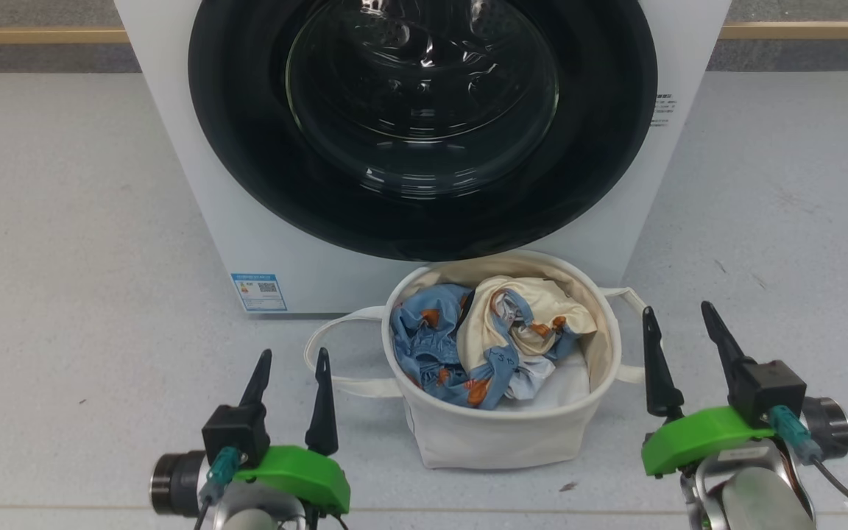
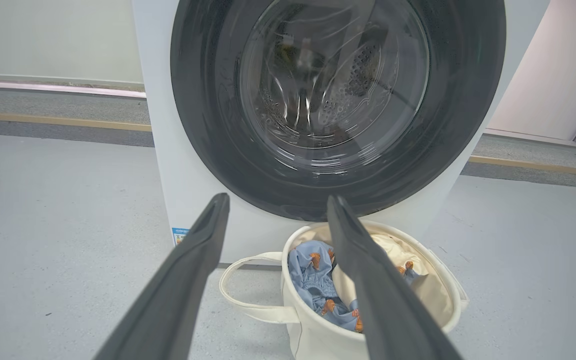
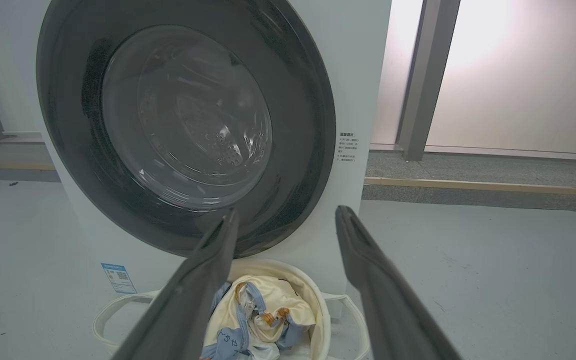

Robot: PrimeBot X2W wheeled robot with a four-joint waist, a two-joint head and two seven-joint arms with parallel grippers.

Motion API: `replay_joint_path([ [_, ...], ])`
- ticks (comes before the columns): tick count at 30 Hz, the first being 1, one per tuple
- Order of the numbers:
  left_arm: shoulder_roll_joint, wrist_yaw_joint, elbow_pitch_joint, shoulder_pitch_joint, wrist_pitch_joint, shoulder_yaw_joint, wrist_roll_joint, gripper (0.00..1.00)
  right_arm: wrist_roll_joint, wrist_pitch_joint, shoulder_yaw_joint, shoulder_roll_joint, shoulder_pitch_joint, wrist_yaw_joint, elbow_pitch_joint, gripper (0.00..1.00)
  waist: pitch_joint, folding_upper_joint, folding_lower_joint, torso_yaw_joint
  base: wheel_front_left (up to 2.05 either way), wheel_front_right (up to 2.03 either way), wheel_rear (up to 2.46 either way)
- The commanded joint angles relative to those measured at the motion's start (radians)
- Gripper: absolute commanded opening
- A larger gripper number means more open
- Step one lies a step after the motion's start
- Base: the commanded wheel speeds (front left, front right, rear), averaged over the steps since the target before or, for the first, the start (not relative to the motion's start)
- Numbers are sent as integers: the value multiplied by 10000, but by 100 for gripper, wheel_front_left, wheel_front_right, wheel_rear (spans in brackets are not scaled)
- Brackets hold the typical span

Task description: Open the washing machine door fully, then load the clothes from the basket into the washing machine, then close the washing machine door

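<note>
Head view showed the washing machine door (image 1: 422,103) shut, flat against the front of the washing machine (image 1: 262,265) and facing the robot; being round, it had no long axis. Its wide rim was glossy black, and through the bulging clear glass the left wrist view gave the perforated steel drum (image 2: 358,70). The basket (image 1: 497,434) stood upright on the speckled grey floor (image 1: 63,258), mouth upward, just before the machine and under the lowest part of the door, with its loop handles (image 1: 358,386) pointing left and right. It was of soft cream canvas, and the clothes (image 1: 483,346) lay crumpled inside: blue fabric with orange motifs, and cream fabric. The left gripper (image 1: 294,355) and the right gripper (image 1: 677,308) stood on either side of the basket, apart from it, each with its two dark tapered fingers spread and holding nothing. A small blue label (image 1: 258,292) sat at the machine's lower left corner.
</note>
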Motion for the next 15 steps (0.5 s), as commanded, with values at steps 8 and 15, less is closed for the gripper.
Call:
replay_joint_path([
  [8,97,108,59,-475,-120,293,-220,100,66,-128,291,-32,-378,44,-363,100,8,0,0,-6,0,0,0],
  [15,103,220,712,-667,-120,-75,73,100,22,-128,231,-32,-439,44,-358,100,114,0,0,2,0,7,-7],
])
